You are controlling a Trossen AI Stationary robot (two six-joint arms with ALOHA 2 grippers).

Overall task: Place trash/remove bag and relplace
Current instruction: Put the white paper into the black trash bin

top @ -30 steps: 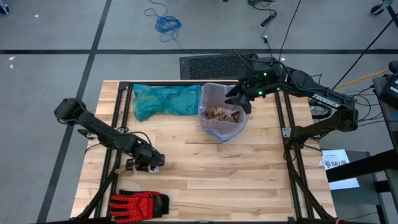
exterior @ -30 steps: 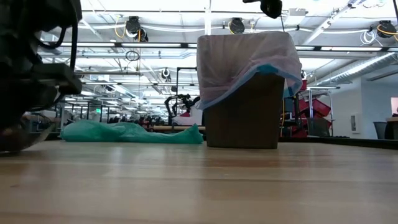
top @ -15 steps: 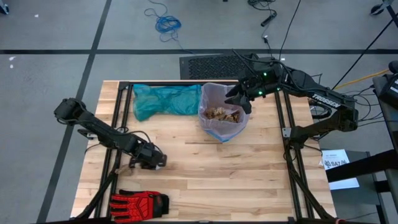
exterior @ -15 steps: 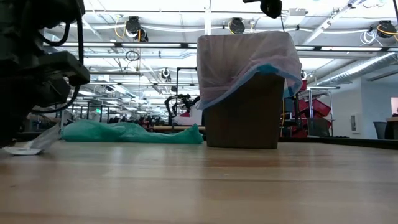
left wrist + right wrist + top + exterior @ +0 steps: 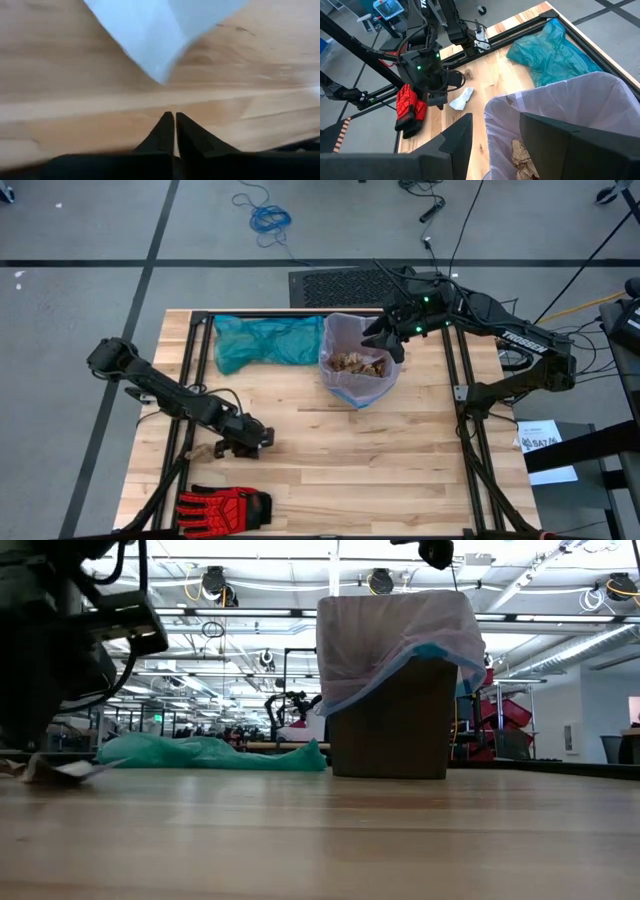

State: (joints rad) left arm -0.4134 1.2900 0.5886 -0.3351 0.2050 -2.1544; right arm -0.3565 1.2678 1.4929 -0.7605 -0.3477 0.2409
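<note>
Lifted clear, left end effector [image 5: 262,439] is pinched empty; paper scrap [image 5: 203,451] lies ahead of it, toward the bag [image 5: 357,360].

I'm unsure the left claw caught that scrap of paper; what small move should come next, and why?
Probably reopen the left claw and come back down onto the paper scrap. Its fingers look shut together with nothing between them, and the scrap lies on the table ahead of them.

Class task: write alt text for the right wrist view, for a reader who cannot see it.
A bin lined with a pale pink bag holds crumpled trash; beyond it on the wooden table lie a teal bag, a white paper scrap and a red glove near the left gripper.
</note>
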